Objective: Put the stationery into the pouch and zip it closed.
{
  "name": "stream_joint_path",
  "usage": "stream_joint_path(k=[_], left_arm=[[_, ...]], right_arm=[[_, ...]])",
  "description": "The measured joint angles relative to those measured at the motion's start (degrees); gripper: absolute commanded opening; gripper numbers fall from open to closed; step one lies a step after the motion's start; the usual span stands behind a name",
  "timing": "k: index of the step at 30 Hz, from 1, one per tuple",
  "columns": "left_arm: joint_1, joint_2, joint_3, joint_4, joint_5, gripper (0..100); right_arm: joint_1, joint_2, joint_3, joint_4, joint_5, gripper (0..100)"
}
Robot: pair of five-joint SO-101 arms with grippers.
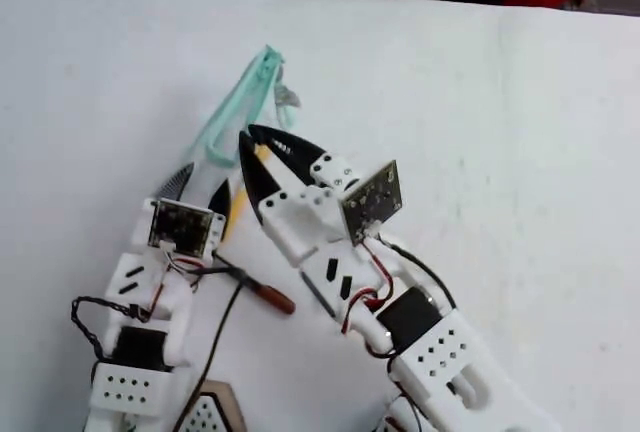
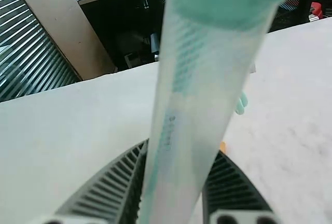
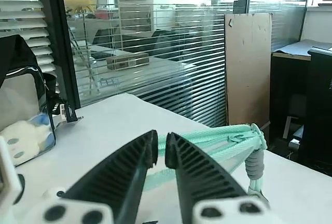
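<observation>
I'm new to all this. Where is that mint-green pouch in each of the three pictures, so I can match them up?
High view: the pouch slants across the upper middle, above both arms.
Left wrist view: the pouch fills the centre, clamped in the left gripper.
Right wrist view: the green edge of the pouch lies just past the right gripper.
Shared landmark: the white table under it.

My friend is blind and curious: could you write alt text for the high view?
On a white table, a robot's left tool grips one end of a mint-green pouch; its right tool, tips together, meets the pouch's edge. A brown-tipped pen lies close by.
</observation>
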Motion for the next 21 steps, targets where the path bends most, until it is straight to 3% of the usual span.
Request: stream_joint_path(k=[6, 10, 15, 21], left_arm=[[0.0, 0.0, 0.0, 0.0, 0.0, 14], [-1.2, 0.0, 0.0, 0.0, 0.0, 8], [-9.1, 0.0, 0.1, -3.4, 4.7, 8], [-10.6, 0.1, 0.1, -3.8, 6.9, 8]], right_arm=[[0.1, 0.0, 0.0, 0.0, 0.0, 1.7], [0.4, 0.0, 0.0, 0.0, 0.0, 1.7], [7.2, 0.0, 0.4, -0.7, 0.0, 1.7], [12.2, 0.0, 7.0, -9.2, 0.0, 1.7]])
